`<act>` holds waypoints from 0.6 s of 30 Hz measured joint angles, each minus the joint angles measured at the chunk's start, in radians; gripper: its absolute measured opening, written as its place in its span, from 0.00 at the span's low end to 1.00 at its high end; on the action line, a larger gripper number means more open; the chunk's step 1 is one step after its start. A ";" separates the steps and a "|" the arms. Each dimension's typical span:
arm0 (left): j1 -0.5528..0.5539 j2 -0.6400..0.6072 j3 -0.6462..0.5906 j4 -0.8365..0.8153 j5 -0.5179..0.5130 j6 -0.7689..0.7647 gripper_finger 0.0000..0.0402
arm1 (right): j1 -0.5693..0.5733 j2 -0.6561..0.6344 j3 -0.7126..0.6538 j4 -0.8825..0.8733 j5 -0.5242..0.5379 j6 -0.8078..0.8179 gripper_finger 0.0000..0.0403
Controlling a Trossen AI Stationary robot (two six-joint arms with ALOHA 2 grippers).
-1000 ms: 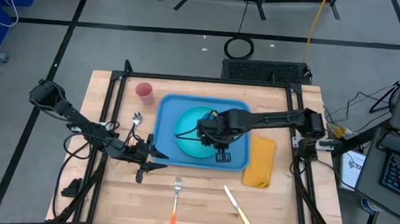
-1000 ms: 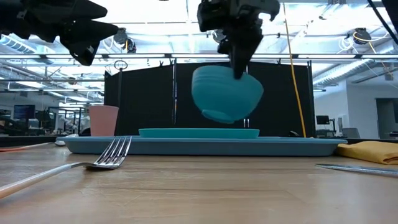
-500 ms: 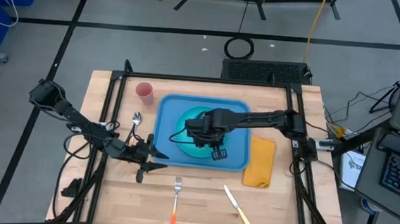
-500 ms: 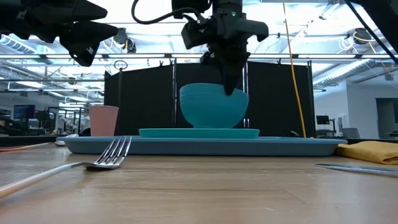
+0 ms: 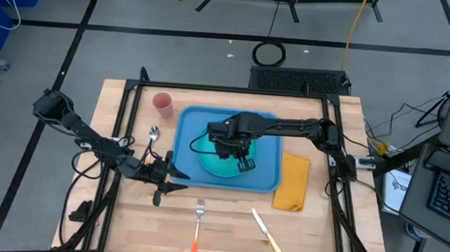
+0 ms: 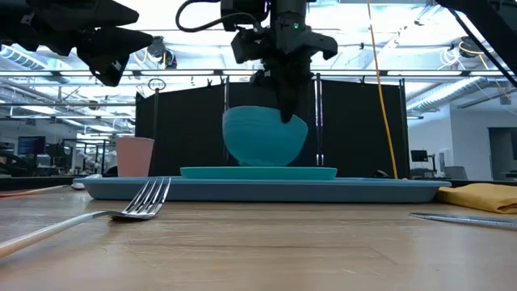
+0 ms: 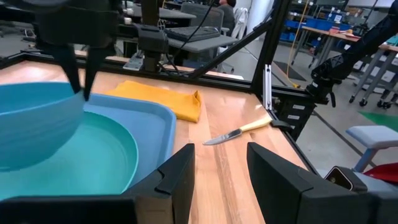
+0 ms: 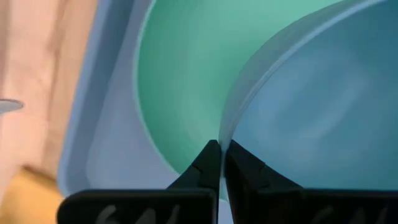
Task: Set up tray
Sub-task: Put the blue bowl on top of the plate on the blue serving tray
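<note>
The right gripper [image 6: 284, 113] pinches the rim of the teal bowl [image 6: 265, 137] above the plate [image 6: 258, 172] in the blue tray [image 5: 267, 181] mid-table; let go tilted, it could tip; the left gripper [image 7: 217, 163], near the tray, waits spread.

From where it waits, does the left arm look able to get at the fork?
Probably yes: the left gripper hangs open just left of the fork, with bare table between them; the right gripper, clamped on the bowl, is over the tray.
</note>
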 joint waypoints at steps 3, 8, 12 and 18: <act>0.000 0.000 0.000 -0.001 0.000 0.003 0.37 | 0.000 0.007 0.000 -0.002 -0.013 -0.005 0.00; 0.000 0.000 0.000 -0.002 0.000 0.020 0.37 | 0.002 0.014 -0.001 0.003 -0.028 -0.008 0.00; 0.000 0.000 0.000 -0.003 0.000 0.020 0.37 | 0.007 0.043 -0.006 -0.001 -0.020 -0.018 0.00; -0.004 0.000 0.000 -0.007 0.005 0.018 0.37 | 0.014 0.088 -0.006 -0.024 0.037 -0.047 0.00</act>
